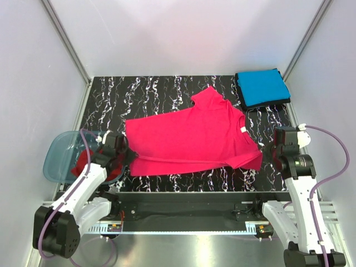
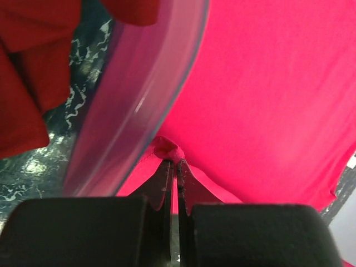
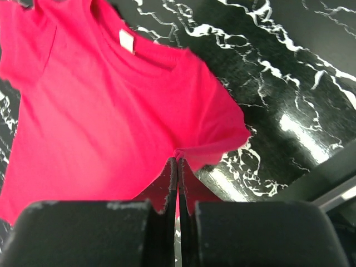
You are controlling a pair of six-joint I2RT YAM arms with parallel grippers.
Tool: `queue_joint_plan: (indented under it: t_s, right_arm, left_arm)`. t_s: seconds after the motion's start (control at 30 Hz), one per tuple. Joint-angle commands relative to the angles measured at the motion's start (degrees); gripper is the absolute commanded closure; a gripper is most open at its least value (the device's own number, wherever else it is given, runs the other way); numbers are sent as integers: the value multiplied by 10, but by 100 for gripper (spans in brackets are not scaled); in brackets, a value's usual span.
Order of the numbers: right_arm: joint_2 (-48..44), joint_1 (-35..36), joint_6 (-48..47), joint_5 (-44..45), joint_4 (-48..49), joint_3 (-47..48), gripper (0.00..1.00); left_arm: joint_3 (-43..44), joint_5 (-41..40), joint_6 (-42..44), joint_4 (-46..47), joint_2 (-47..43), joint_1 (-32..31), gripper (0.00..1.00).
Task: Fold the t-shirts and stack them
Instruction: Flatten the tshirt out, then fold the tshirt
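Across the table [image 1: 156, 92], pink-red t-shirt [image 1: 189, 139] lengthwise, collar [image 1: 242, 119] rightward

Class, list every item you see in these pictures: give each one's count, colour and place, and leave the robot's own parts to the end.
pink-red t-shirt: one, bright pink-red, spread flat across the middle of the table.
blue t-shirt: one, bright blue, folded, far right corner.
dark t-shirt: one, black-looking, under the blue one, only edges showing.
darker red t-shirt: one, dark red, crumpled in the tub.
tub: one, translucent blue-grey, near left edge.
table: one, black with white veins.
left gripper: one, black, shut on the pink-red shirt's near left corner.
right gripper: one, black, shut on its right sleeve.
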Motion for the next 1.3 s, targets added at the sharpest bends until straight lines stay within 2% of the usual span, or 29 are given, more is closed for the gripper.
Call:
queue_joint_plan:
  t_s: [0.0,0.13,0.37,0.73,1.03,1.27]
  right_arm:
    - [-4,-1,37,43,-18,3,100]
    - [8,-1,39,46,-12,-17,100]
    - [74,-1,-6,12,89,-46,100]
    - [257,-1,-89,99,174,55,100]
    - [365,-1,-178,-11,280,100,100]
    - [414,-1,-221,-16,294,137,99]
  left_arm:
    - [-8,9,17,30,-6,-1,100]
    - [-26,9,13,30,-2,-2,100]
    - [-26,9,27,23,8,-3,100]
    - [1,-35,-11,-41,3,-5,100]
    - [35,-107,-43,-101,35,-6,100]
    - [45,-129,-66,-110,67,-6,100]
